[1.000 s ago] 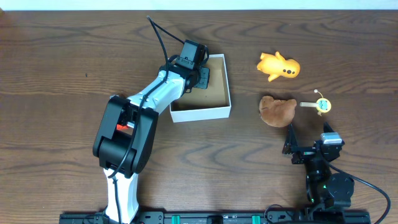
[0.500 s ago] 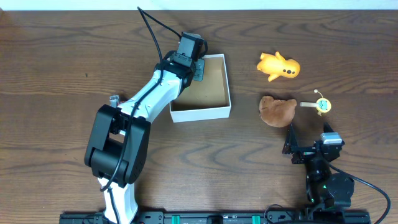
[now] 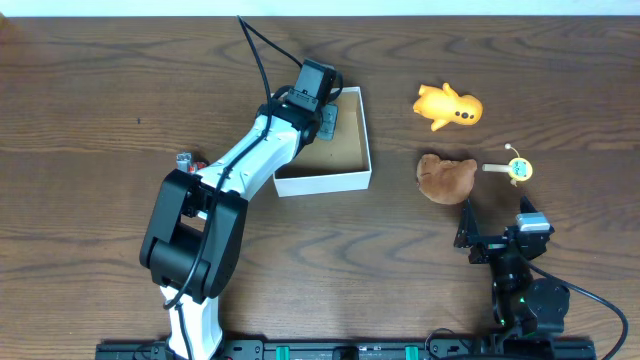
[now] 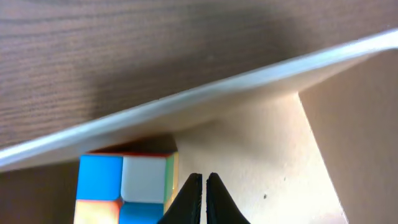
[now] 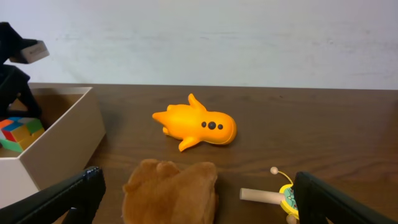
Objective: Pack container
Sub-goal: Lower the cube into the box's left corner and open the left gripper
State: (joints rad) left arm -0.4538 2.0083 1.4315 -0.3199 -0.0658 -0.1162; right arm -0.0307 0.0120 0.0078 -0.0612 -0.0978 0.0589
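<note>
Since half a second ago the left gripper [image 3: 328,120] drifted back right and down a touch, over the upper-left part of the container [image 3: 322,181] (the arm swung along too).

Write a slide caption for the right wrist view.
An orange toy, brown plush and yellow stick toy lie on the table beside the white box, which holds a colourful cube.

- The desk [image 3: 80,200] is dark brown wood with a wavy grain running along its length, and it fills nearly the whole overhead view.
- Beyond the far edge of the desk stands a plain, pale wall [image 5: 249,37] — bare and off-white in the right wrist view.
- The light is soft and even — shadows on the wood are faint.
</note>
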